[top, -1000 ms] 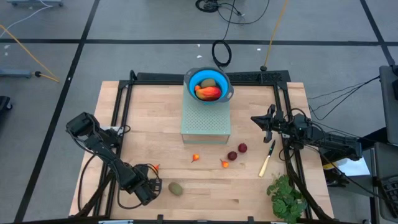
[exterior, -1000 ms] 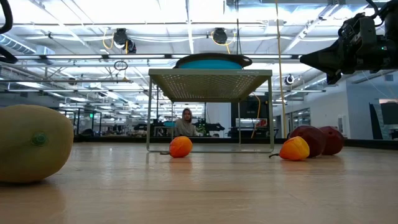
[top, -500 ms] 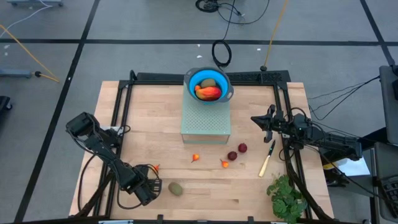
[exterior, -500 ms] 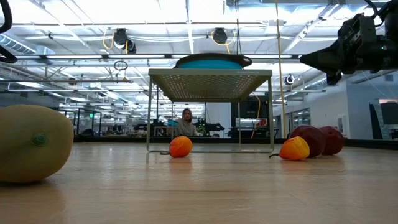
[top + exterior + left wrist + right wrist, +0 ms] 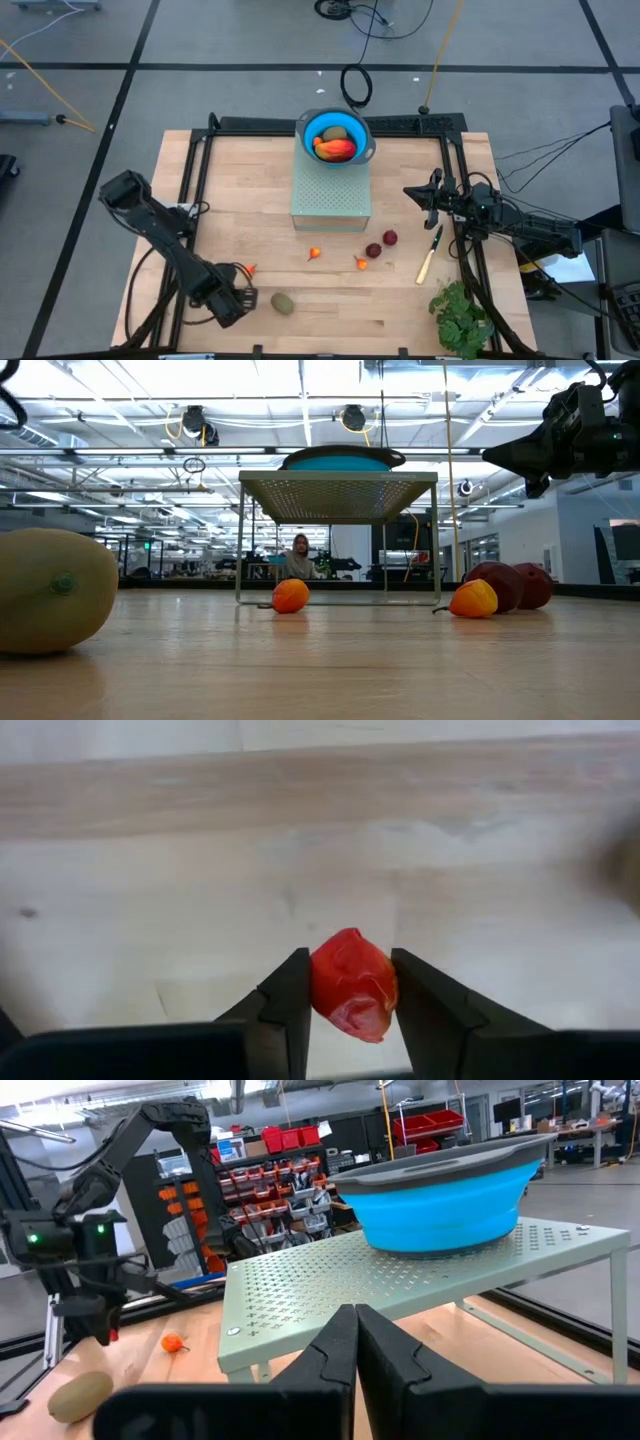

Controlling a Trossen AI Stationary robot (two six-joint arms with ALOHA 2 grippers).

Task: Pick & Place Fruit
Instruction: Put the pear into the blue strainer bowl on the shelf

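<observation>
My left gripper (image 5: 348, 982) sits low near the table's front left corner with its two fingers clamped on a small orange-red fruit (image 5: 351, 982), so I judge the pick made and the carry to the blue bowl (image 5: 335, 135) next, which calls for a lift over the perforated green stand (image 5: 331, 197). The brownish-green oval (image 5: 283, 302) lies just beside that gripper and the table edge (image 5: 140, 290) is close, while open wood stretches toward the stand. My right gripper (image 5: 352, 1342) waits at the right side, fingers pressed together and empty, near the yellow-handled knife (image 5: 429, 256) and two dark red fruits (image 5: 381, 244).
</observation>
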